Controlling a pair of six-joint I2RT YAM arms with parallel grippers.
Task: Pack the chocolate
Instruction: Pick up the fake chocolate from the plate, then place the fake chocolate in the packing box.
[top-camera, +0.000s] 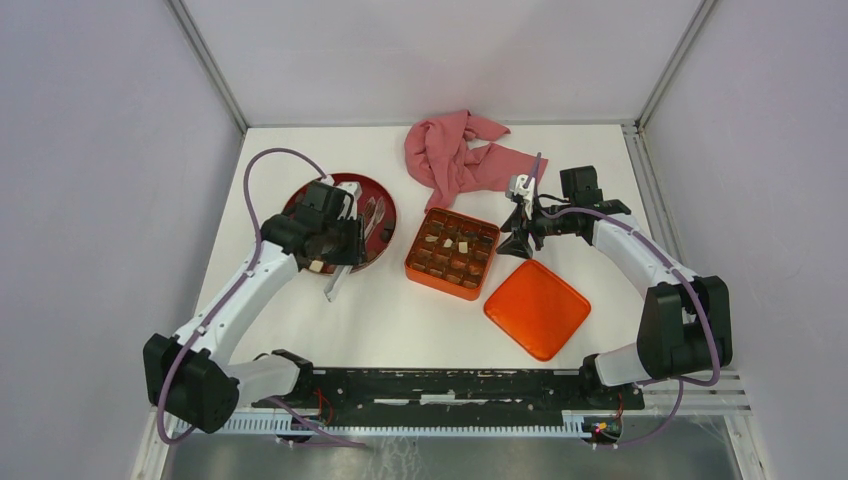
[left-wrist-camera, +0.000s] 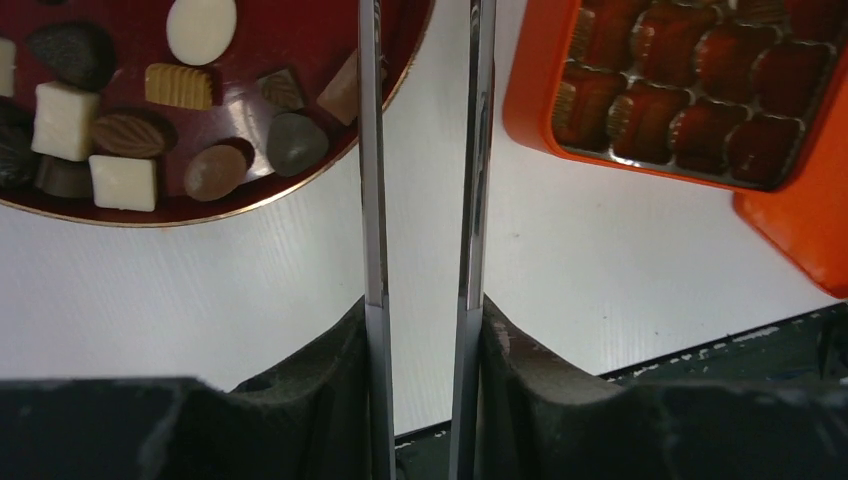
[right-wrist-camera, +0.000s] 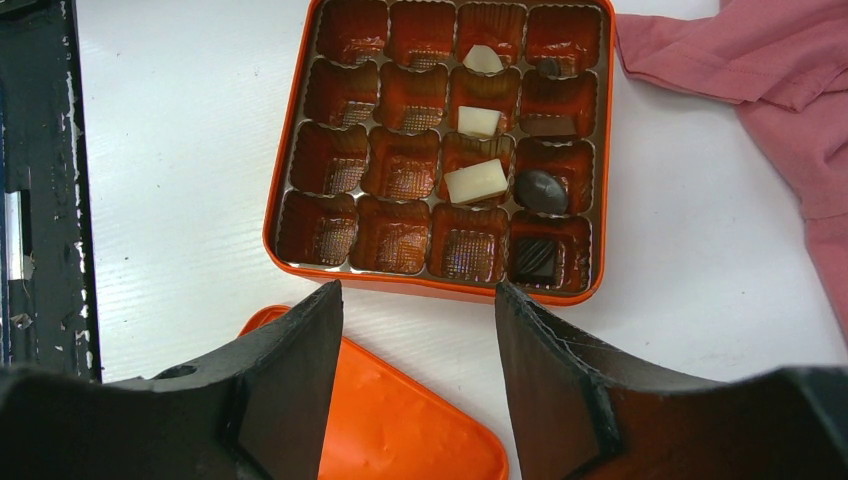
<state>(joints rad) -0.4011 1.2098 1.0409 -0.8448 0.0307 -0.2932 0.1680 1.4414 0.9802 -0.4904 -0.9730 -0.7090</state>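
Chocolate pieces (left-wrist-camera: 125, 182), dark, tan and cream, lie on the round dark-red plate (left-wrist-camera: 200, 215). Several more chocolate pieces (right-wrist-camera: 477, 182) sit in the back rows of the orange gridded tin (right-wrist-camera: 283, 150). My left gripper (left-wrist-camera: 425, 305) is shut on metal tweezers (left-wrist-camera: 372, 150), whose two blades run apart and out of the top of the left wrist view. It hovers between plate and tin (top-camera: 452, 253), and I see nothing between the blades. My right gripper (right-wrist-camera: 417, 292) stands open and empty just beside the tin's edge.
The orange lid (top-camera: 537, 308) lies flat to the right of the tin, partly under my right gripper (top-camera: 518, 240). A crumpled pink cloth (top-camera: 455, 155) lies behind the tin. A black rail runs along the table's near edge.
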